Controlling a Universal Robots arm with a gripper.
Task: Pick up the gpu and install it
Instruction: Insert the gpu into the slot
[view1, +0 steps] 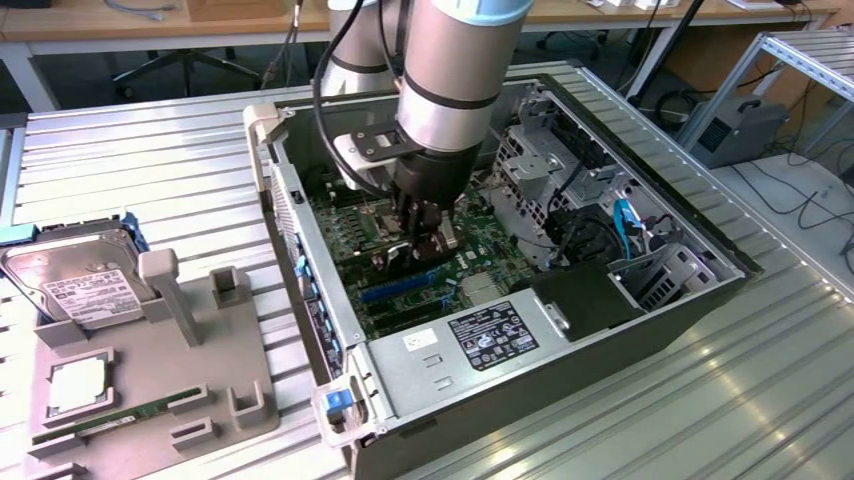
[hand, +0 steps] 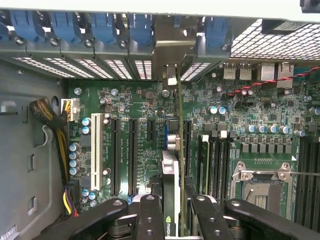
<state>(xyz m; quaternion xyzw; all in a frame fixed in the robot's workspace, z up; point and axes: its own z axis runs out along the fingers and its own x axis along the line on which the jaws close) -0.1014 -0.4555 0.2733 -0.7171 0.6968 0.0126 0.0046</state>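
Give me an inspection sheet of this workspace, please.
Surface: ribbed metal table, grey holder tray on it.
Job's things: gpu held edge-on over the motherboard slots inside the open computer case.
Clutter: hard drive and RAM stick on the tray.
Grippers: gripper, fingers closed on the gpu.
Cables: blue cable in the case; sleeved bundle beside the motherboard.
Surroundings: desk and chair behind the table.

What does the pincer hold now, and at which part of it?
The pincer holds the gpu edge-on, clamped across its two flat faces, near the end away from its metal bracket.
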